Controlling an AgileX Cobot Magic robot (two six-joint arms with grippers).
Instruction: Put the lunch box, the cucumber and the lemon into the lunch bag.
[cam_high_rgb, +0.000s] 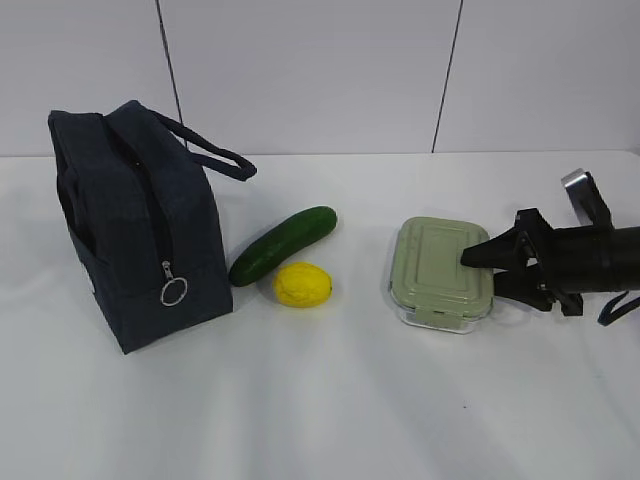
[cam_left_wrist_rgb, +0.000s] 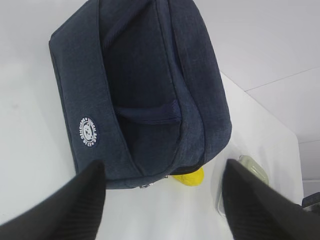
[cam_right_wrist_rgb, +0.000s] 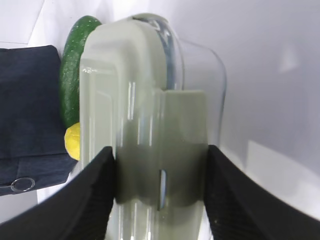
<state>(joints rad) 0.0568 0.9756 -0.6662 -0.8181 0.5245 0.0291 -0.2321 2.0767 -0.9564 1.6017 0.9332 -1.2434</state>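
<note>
Navy fabric first: the lunch bag (cam_high_rgb: 135, 225) stands upright at the left end of the white table (cam_high_rgb: 330, 410), handles looped over the top, silver ring pull (cam_high_rgb: 174, 291) hanging low on its near end, and from above its mouth gapes open on a dark inside. Next down in size, the lunch box (cam_high_rgb: 440, 272) lies flat on the right side, well apart from the bag, sage-green lid clipped over clear glass. Right gripper (cam_high_rgb: 497, 268) comes in from the right edge with one finger over the lid and one under it at the clip end, so it's straddling the box, and it's actually squeezing. Left gripper (cam_left_wrist_rgb: 162, 200) hangs above the bag with its fingers spread wide, nothing between them. Then the cucumber (cam_high_rgb: 283, 245), lying at a slant just right of the bag, and the lemon (cam_high_rgb: 302, 284) sitting right against its near side.
</note>
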